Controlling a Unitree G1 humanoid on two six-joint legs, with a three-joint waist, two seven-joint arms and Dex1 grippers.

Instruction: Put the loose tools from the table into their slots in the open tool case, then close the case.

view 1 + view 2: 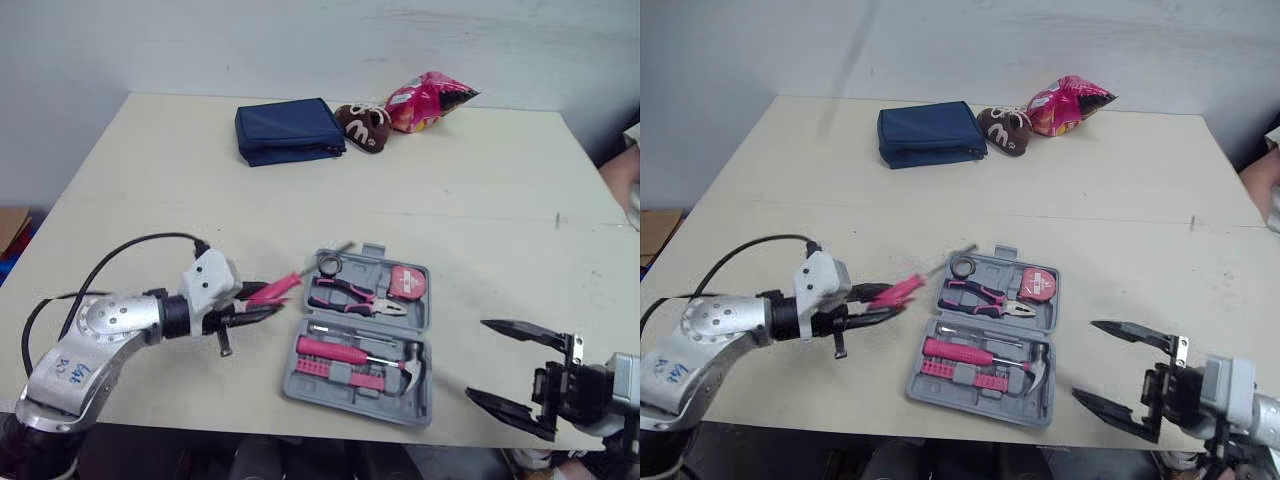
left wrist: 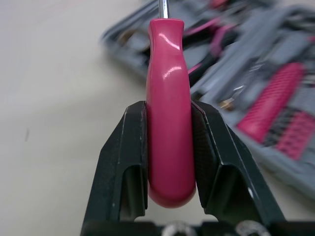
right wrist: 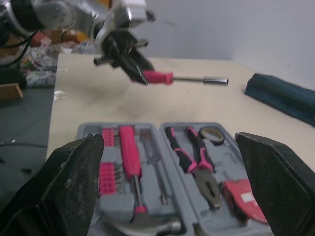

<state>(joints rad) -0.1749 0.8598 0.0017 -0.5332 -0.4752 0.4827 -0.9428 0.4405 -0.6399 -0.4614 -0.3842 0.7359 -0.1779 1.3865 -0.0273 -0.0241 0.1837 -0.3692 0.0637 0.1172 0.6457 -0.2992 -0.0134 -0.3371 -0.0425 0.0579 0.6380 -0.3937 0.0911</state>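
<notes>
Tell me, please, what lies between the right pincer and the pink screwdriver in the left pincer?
The open tool case lies between the right pincer and the screwdriver; the right wrist view shows it plainly.

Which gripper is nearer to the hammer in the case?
Right. The right gripper hangs open beside the hammer; the left gripper, holding the screwdriver, is across the case.

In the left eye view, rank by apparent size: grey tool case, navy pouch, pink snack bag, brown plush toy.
Grey plastic tool case (nearest, so flattered)
navy fabric pouch
pink snack bag
brown plush toy
</notes>
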